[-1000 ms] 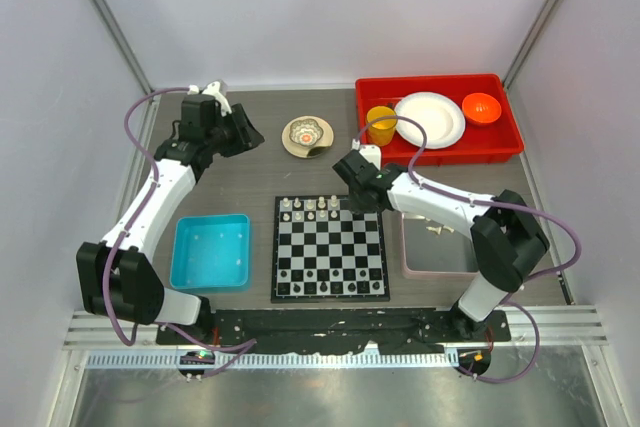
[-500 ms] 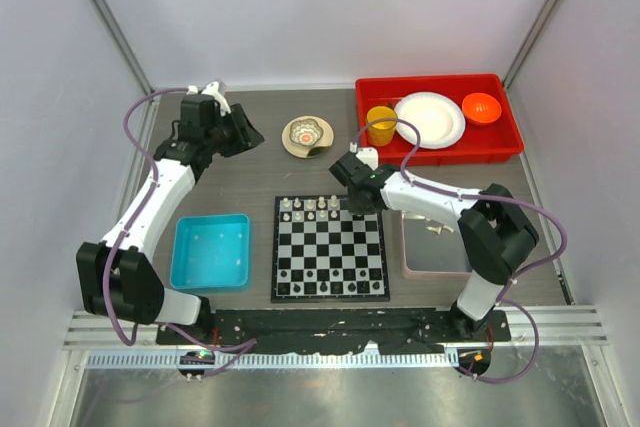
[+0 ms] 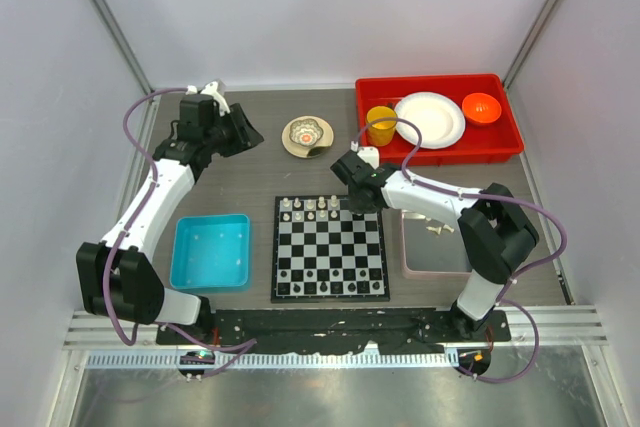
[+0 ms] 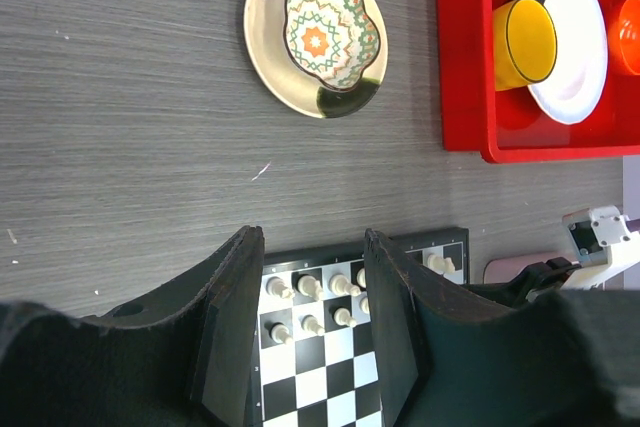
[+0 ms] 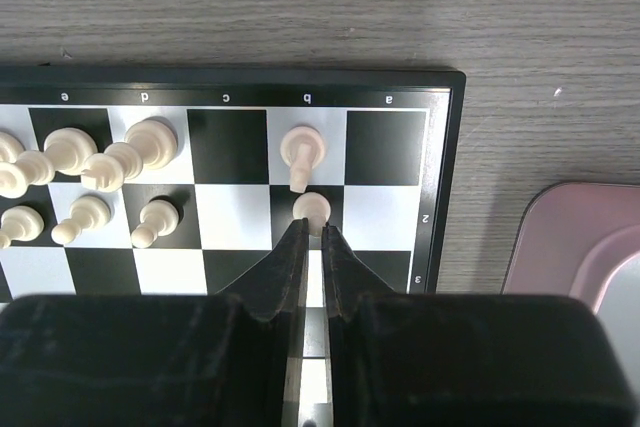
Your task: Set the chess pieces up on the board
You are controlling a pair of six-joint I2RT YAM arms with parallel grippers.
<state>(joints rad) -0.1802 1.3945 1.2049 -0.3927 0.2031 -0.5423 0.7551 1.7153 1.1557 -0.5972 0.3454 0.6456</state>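
Your right jaws are closed over the board (image 5: 385, 222), tips against a cream pawn (image 5: 313, 208) in the column marked b, second row from the board's far edge. You cannot tell whether the pawn is pinched. Other chess pieces (image 5: 105, 162) stand along those two far rows and the two nearest rows. Your left jaws stand apart, empty, above the surface (image 4: 120, 147) just beyond the board's far edge.

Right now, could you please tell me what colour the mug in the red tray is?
The mug is yellow, clearest in the left wrist view.
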